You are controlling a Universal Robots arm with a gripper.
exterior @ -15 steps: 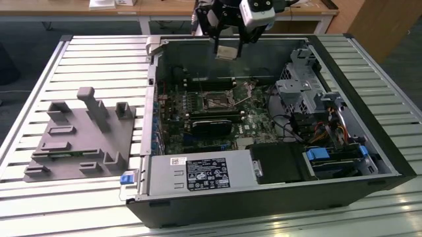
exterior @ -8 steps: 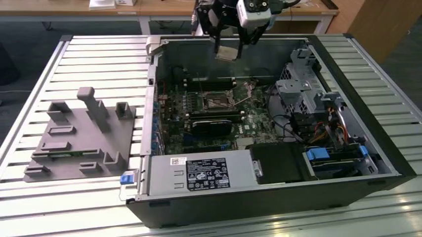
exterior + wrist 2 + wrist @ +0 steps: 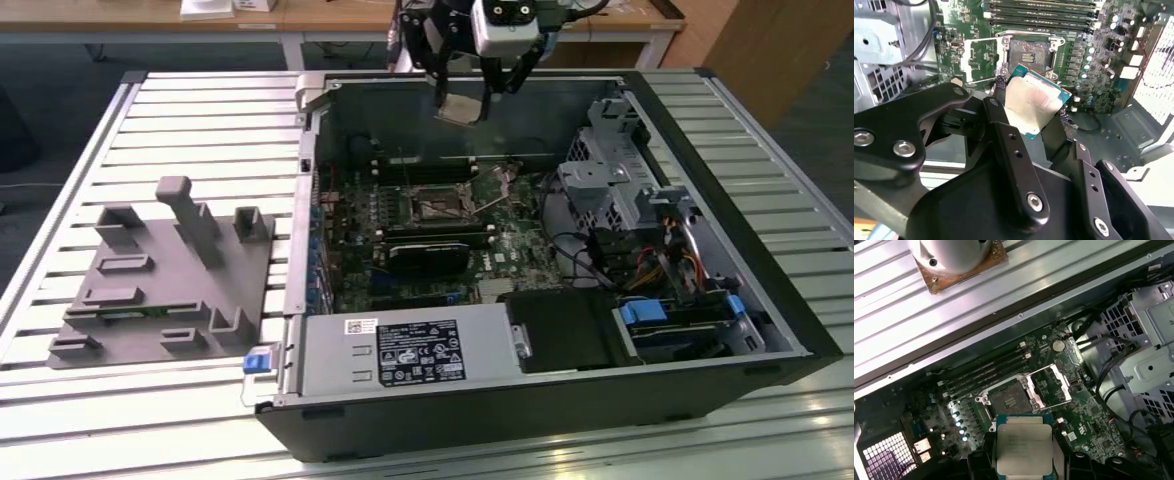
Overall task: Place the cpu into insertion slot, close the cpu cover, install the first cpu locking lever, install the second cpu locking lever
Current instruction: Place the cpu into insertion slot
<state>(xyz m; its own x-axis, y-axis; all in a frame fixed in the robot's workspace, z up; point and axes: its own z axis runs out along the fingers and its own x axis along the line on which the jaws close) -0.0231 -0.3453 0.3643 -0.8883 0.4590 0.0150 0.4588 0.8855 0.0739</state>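
Barely begun: pinching the cpu (image 3: 1024, 447) in the end effector (image 3: 1031, 102) above the empty insertion slot (image 3: 1009, 400) and open cpu cover (image 3: 1061, 382).

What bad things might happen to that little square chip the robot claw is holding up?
The gripper pinches the cpu by its edges above the motherboard; it might slip and drop onto the parts below. In the second wrist view the cpu looks turned relative to the insertion slot, so it may land crooked if lowered like that. The cpu cover stands open beside the slot and could get bumped.
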